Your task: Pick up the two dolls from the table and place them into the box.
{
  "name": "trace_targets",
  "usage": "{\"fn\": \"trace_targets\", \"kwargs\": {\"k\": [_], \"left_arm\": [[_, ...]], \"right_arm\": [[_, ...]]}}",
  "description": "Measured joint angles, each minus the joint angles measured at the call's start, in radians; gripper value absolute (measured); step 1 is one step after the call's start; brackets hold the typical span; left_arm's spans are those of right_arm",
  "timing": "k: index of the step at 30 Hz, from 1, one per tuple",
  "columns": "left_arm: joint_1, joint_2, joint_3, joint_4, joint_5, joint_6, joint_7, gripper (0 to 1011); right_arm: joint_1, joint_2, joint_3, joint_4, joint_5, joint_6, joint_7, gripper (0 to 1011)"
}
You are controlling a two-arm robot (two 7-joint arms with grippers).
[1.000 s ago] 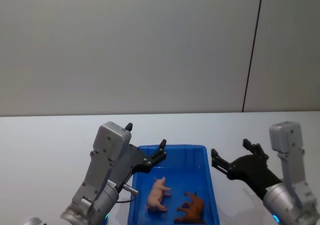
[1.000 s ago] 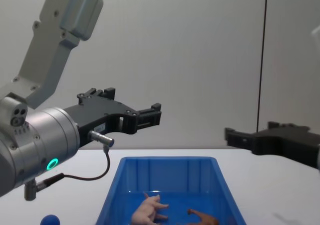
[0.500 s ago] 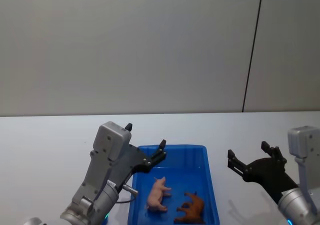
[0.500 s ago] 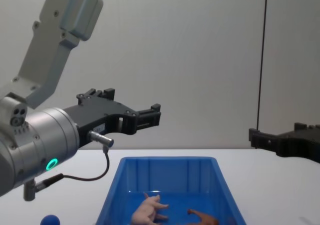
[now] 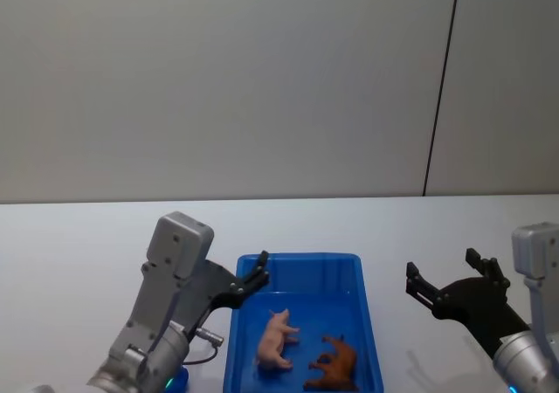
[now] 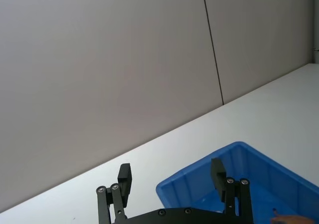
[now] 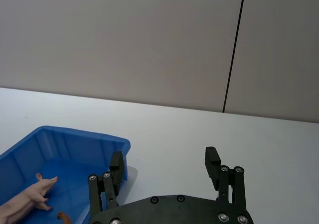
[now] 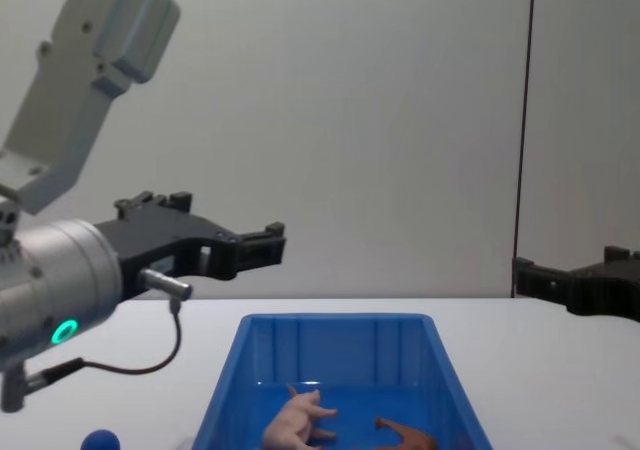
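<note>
Inside the blue box (image 5: pixel 301 263) lie both dolls: the pale pink pig (image 5: pixel 278 339) on its side and, to its right, the brown four-legged animal (image 5: pixel 334 364). The chest view shows the pig (image 8: pixel 298 422) and the brown animal (image 8: pixel 408 435) on the floor of the box (image 8: pixel 335 322). My left gripper (image 5: pixel 258 275) hovers open and empty at the box's left rear corner, above the rim. Open and empty too, my right gripper (image 5: pixel 441 271) hangs over the white table (image 5: pixel 70 244), to the right of the box.
A small blue rounded toy (image 8: pixel 100 440) rests on the table to the left of the box, below my left arm. A plain grey wall with a dark vertical seam (image 5: pixel 441 87) stands behind the table.
My left gripper has drawn back to the left, from above the box to its left rear corner. My right gripper has moved further right, away from the box. The dolls lie still.
</note>
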Motion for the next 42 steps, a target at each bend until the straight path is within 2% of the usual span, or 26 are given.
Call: {"fn": "trace_targets", "kwargs": {"k": [13,19,30,42], "left_arm": [[0.045,0.052,-0.031,-0.068,-0.058,0.137,0.028,1001],[0.07,0.079,-0.051,-0.082,-0.111,0.189,0.033,1001],[0.101,0.104,-0.073,-0.067,-0.18,0.215,0.034,1001],[0.115,0.108,-0.084,-0.018,-0.211,0.22,0.014,1002]], "right_arm": [[-0.004,0.003,0.002,-0.004,0.002,-0.001,-0.006,1001],[-0.005,0.003,0.002,-0.005,0.002,-0.001,-0.007,1001],[-0.006,0.004,0.003,-0.006,0.002,-0.001,-0.008,1001],[-0.006,0.004,0.003,-0.006,0.002,-0.001,-0.008,1001]]}}
